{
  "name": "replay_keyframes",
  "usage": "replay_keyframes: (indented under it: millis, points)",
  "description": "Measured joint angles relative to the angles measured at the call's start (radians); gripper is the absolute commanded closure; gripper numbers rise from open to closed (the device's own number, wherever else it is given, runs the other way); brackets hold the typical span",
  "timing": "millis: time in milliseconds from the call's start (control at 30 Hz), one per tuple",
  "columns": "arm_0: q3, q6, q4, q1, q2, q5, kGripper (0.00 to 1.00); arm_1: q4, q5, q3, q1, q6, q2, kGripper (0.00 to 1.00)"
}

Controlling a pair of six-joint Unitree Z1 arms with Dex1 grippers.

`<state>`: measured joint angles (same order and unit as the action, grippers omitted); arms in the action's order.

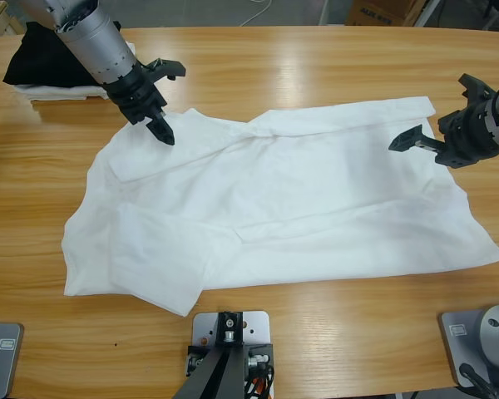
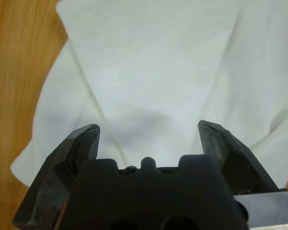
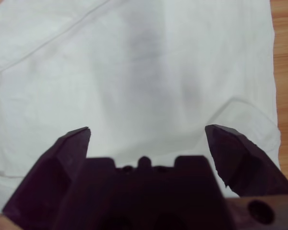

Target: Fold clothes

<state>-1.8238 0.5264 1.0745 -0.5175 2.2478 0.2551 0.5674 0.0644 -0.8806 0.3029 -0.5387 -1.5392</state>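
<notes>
The clothes, a large white T-shirt [image 1: 299, 199], lie spread and wrinkled across the middle of the table, with a flap doubled over at the front left corner. My left gripper [image 1: 173, 104] comes in from the back left and stands open over the shirt's back left edge, one jaw tip touching or just above the cloth. Along its jaws, the left wrist view shows my left gripper [image 2: 149, 127] open over creased white T-shirt [image 2: 153, 72]. My right gripper [image 1: 431, 115] reaches in from the right, open above the back right corner. The right wrist view shows my right gripper [image 3: 148, 129] open over the white T-shirt [image 3: 144, 67], holding nothing.
A folded black garment [image 1: 37, 58] rests on a smaller folded white cloth [image 1: 58, 93] at the back left corner, just behind the left arm. A cardboard box [image 1: 382, 12] stands beyond the table's far edge. Bare wood [image 1: 316, 75] shows behind and in front of the shirt.
</notes>
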Motion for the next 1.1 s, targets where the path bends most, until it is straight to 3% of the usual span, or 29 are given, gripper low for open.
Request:
replay_keyframes:
  millis: [400, 567, 800, 900, 933, 967, 1000, 1100]
  points:
    - [-0.072, 0.0, 0.083, 0.043, 0.067, 0.056, 0.216, -0.023, 0.0, 0.016, 0.0, 0.0, -0.004, 0.023]
    - [-0.079, 0.004, 0.094, 0.043, 0.083, 0.057, 0.296, -0.028, 0.0, 0.016, 0.0, 0.0, -0.011, 0.023]
    - [-0.079, 0.013, 0.099, 0.043, 0.086, 0.059, 0.63, -0.041, 0.0, 0.016, 0.0, 0.0, -0.027, 0.023]
    - [-0.08, 0.015, 0.103, 0.043, 0.087, 0.059, 0.636, -0.042, 0.0, 0.016, 0.0, 0.0, -0.029, 0.023]
    - [-0.081, 0.018, 0.105, 0.042, 0.088, 0.059, 0.694, -0.044, 0.0, 0.017, 0.0, 0.0, -0.03, 0.023]
    - [-0.082, 0.021, 0.107, 0.041, 0.09, 0.059, 0.938, -0.044, 0.0, 0.018, 0.0, 0.0, -0.03, 0.023]
    - [-0.082, 0.023, 0.108, 0.041, 0.091, 0.059, 1.0, -0.045, 0.0, 0.019, 0.0, 0.0, -0.031, 0.023]
    - [-0.085, 0.025, 0.11, 0.04, 0.094, 0.059, 1.0, -0.045, 0.002, 0.021, 0.0, 0.0, -0.031, 0.023]
